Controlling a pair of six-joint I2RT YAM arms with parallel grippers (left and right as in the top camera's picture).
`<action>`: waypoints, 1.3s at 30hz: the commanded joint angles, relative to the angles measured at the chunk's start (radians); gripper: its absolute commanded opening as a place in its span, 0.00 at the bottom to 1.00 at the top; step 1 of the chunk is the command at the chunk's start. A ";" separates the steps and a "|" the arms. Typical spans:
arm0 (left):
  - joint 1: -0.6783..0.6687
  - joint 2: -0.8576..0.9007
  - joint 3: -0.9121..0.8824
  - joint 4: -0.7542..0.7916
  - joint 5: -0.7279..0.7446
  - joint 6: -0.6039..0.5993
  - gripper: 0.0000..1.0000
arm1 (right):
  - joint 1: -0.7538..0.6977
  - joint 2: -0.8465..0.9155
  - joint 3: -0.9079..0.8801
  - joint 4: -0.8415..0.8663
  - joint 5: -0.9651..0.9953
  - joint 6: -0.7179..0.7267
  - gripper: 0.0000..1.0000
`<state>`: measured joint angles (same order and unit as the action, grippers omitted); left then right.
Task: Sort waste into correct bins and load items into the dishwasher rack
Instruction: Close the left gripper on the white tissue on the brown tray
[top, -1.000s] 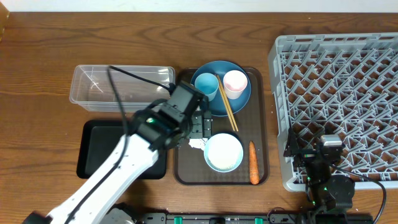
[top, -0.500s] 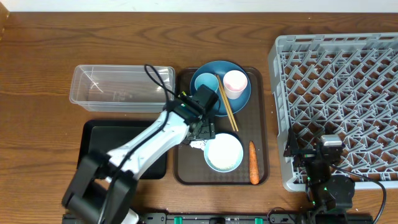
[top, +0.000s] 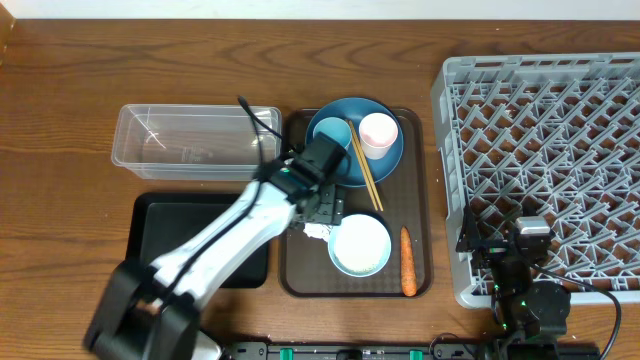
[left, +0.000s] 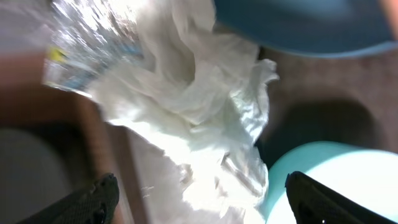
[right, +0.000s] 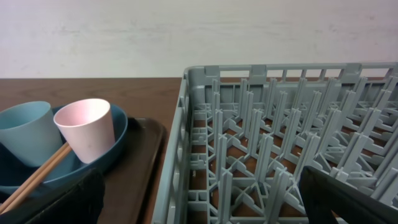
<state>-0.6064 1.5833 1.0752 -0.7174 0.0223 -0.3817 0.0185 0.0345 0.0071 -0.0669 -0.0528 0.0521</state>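
White crumpled napkin lies at the left edge of the brown tray; left gripper hangs over it, jaws spread; right gripper likewise spread.

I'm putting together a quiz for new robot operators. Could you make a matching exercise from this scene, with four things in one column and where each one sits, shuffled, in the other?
Things
1. pink cup
2. carrot
3. clear tub
4. white napkin

Places
A. on the brown tray, right of the light-blue bowl
B. between the fingers of the open left gripper
C. on the dark-blue plate
D. on the table, next to the black tray

Pairs: 1-C, 2-A, 3-D, 4-B
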 joint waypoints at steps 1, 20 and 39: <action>0.039 -0.097 0.024 -0.034 -0.020 0.239 0.95 | -0.001 0.000 -0.002 -0.004 0.000 -0.005 0.99; 0.080 0.016 0.021 -0.088 0.078 0.730 0.98 | -0.001 0.000 -0.002 -0.004 0.000 -0.005 0.99; 0.011 0.214 0.019 0.044 0.116 0.823 0.97 | -0.001 0.000 -0.002 -0.004 0.000 -0.005 0.99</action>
<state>-0.5938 1.7809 1.0805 -0.6785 0.1322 0.4236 0.0185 0.0345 0.0067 -0.0673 -0.0528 0.0521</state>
